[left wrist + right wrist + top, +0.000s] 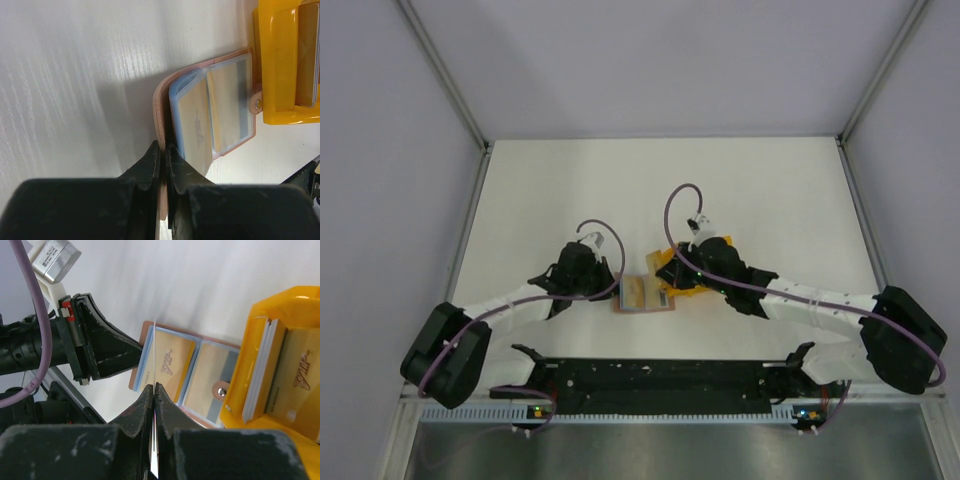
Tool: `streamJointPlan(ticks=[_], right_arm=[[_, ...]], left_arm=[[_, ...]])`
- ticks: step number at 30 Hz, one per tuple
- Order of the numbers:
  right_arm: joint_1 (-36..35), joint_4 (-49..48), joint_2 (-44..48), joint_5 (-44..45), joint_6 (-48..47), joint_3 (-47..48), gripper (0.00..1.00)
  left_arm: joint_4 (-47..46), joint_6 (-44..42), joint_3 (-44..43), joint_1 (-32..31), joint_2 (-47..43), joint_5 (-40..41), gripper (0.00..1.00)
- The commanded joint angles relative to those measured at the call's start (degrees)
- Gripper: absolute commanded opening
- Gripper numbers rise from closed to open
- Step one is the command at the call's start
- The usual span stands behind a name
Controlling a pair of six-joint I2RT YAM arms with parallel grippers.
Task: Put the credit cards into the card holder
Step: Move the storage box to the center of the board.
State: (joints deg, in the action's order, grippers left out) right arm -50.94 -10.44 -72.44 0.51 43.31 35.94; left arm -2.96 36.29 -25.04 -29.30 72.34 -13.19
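Beside tray point(257, 325) holding "VIP" cards point(300, 375): left fingers point(147, 167) pinch card holder point(160, 105), right fingers point(140, 410) card point(155, 360).

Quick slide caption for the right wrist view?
Right gripper pinches a card edge-on over the open card holder beside the yellow tray, left gripper clamping its edge.

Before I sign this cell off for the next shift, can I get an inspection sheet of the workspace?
Surface: white table, faint wood grain.
Job's things: card holder lying open, cards in its clear sleeves; more credit cards stacked in the yellow tray.
Clutter: nothing seen.
Grippers: left gripper fingers shut on the holder's tan cover; right gripper fingers shut on a single card, seen edge-on.
Cables: purple cable looped at each wrist.
Surroundings: pale walls, metal frame post.
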Motion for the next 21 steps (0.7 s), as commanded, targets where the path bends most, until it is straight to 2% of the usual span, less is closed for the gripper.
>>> streamJointPlan(ticks=[1,9,15,21], right_arm=[[-2.14,-9.16,-2.08,0.01,2.74,-0.43,0.00],[-3.20,-6.62,-6.04,4.14,3.89,-0.70,0.00],[-3.03,-0.56,-6.66,8.18,1.08,-0.43,0.00],[-1.19,1.38,-5.25,9.24,-0.24,-2.63,0.00]], left_arm=[[0.85,0.62,1.48,0.03,-3.42,0.88,0.00],[2.70,0.97,3.77,0.03,-7.03,2.47,0.00],[4.89,0.71,3.42,-0.06,-7.21,2.73,0.00],[5.95,0.53,3.59,0.12,-8.35,3.87,0.00]])
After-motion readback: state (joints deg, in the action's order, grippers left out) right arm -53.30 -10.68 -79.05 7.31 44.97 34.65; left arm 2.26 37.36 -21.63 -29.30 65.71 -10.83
